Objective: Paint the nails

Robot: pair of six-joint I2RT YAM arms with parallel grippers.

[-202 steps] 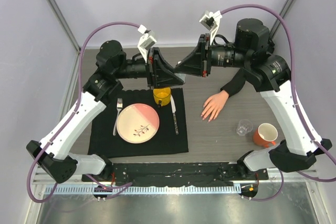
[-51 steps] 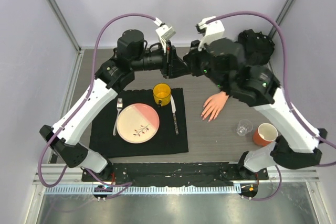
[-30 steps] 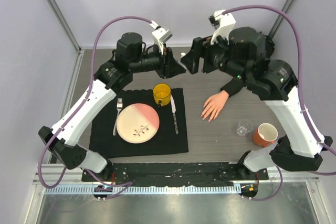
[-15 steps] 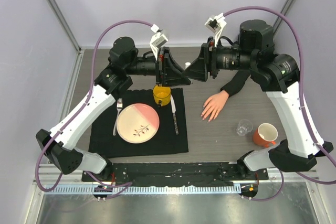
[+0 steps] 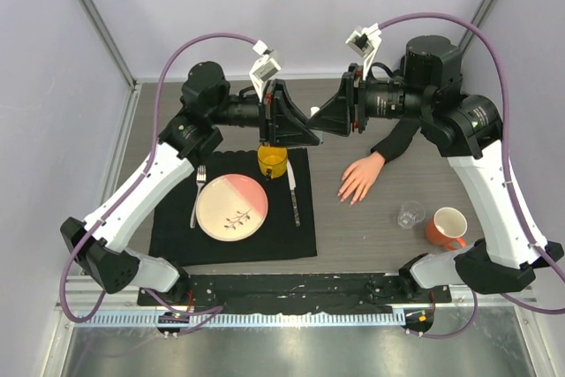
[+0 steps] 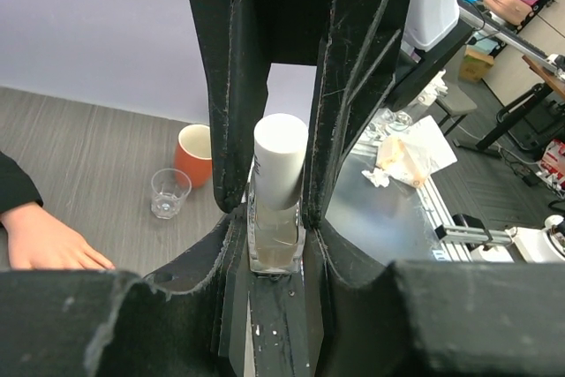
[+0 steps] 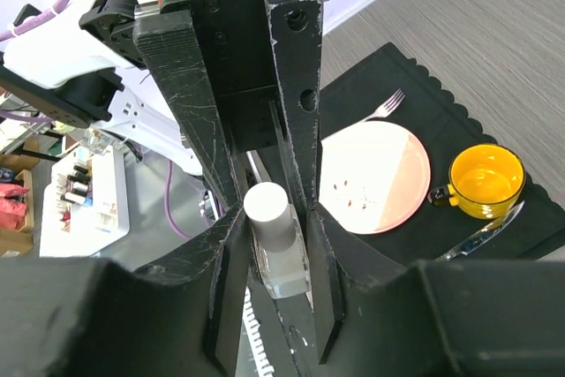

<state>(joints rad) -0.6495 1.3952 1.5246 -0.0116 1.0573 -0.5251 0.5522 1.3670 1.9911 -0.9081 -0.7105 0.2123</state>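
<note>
Table (image 5: 371, 229) — nails (image 5: 349, 195) below-right of L gripper (image 6: 275, 229), R gripper (image 7: 275, 245) — both at bottle (image 6: 280, 165)

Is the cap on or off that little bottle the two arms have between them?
On. In both wrist views the white cap sits atop the clear bottle, no gap or brush showing.

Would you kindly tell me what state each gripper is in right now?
Left gripper: closed on the small white-capped bottle.
Right gripper: closing on the same bottle.
</note>
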